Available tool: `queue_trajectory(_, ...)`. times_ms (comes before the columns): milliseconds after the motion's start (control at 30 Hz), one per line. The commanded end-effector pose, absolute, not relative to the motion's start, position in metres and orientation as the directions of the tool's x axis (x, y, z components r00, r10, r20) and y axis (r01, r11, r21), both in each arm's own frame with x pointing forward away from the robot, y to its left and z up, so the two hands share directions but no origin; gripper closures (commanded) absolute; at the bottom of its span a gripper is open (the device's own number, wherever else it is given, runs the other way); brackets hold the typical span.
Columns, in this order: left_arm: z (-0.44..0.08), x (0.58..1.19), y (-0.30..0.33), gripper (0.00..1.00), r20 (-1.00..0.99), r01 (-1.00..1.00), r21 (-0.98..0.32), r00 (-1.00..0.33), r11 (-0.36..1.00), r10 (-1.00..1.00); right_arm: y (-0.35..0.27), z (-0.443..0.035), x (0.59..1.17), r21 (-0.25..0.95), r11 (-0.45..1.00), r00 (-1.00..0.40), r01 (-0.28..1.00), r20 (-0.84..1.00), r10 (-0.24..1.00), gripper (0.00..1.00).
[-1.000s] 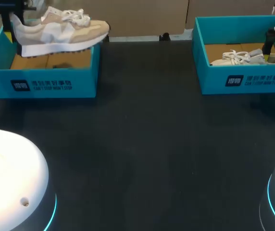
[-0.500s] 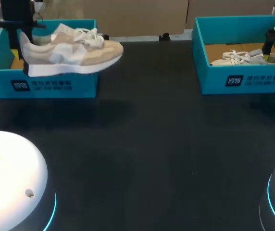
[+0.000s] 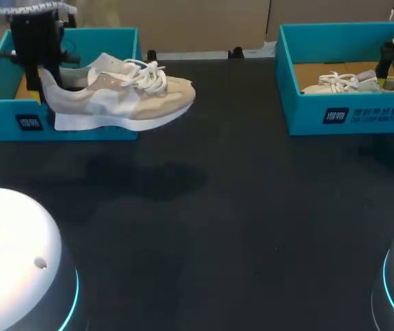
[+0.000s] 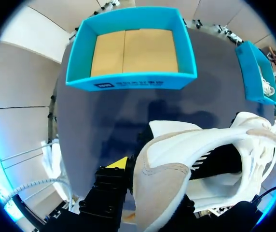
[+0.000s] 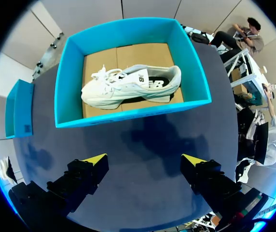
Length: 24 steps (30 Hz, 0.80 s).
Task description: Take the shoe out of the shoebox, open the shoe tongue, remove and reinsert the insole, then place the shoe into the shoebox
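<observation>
Shoe (image 3: 121,96): beige and white, white laces, held in the air by the heel. Left pincer (image 3: 45,79) is clamped on the heel counter. In the left wrist view one yellow tip (image 4: 121,163) lies against the heel's outer side; the other finger is hidden behind the shoe.

Position against the left box (image 3: 7,117): the shoe is outside it, hanging over the bench (image 3: 218,227) on the near side of the box's front wall. The heel is by the box's left half and the toe reaches past its right corner. Sole roughly level, laces up. A shadow on the bench under the shoe shows that it is clear of the surface. In the left wrist view the box's cardboard floor shows beyond the shoe.

Right box (image 3: 348,114): same teal type, well apart from the left box, at the bench's other far corner. A white shoe (image 3: 355,83) sits upright inside, toe toward the left box.

Right pincer (image 5: 144,162): hangs over the bench on the near side of the right box, fingers spread wide, nothing between them and touching nothing.
</observation>
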State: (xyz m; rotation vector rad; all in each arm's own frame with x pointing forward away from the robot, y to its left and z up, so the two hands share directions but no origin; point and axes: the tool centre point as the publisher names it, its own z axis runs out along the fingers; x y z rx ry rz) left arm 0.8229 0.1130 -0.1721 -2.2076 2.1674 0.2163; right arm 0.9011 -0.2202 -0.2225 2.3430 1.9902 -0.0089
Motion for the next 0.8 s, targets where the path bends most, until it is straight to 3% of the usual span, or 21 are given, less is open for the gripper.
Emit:
queue_trajectory(33, -0.172, 0.817, 0.115, 1.00, -0.122, -0.940, -0.340, 0.014, 0.029, -0.992, -0.220, -0.223, 0.900, 0.050, -0.160, 0.163, 0.986, -0.048, 0.985, 0.00)
queue_trajectory(300, -0.173, 0.812, 0.114, 1.00, -0.113, -0.944, -0.330, 0.011, 0.027, -0.994, -0.220, -0.223, 0.900, 0.050, -0.160, 0.163, 0.986, -0.048, 0.985, 0.00)
queue_trajectory(800, -0.224, 0.753, 0.044, 1.00, -0.137, -0.948, -0.310, -0.022, 0.064, -0.990, -0.220, -0.223, 0.900, 0.050, -0.160, 0.163, 0.986, -0.048, 0.985, 0.00)
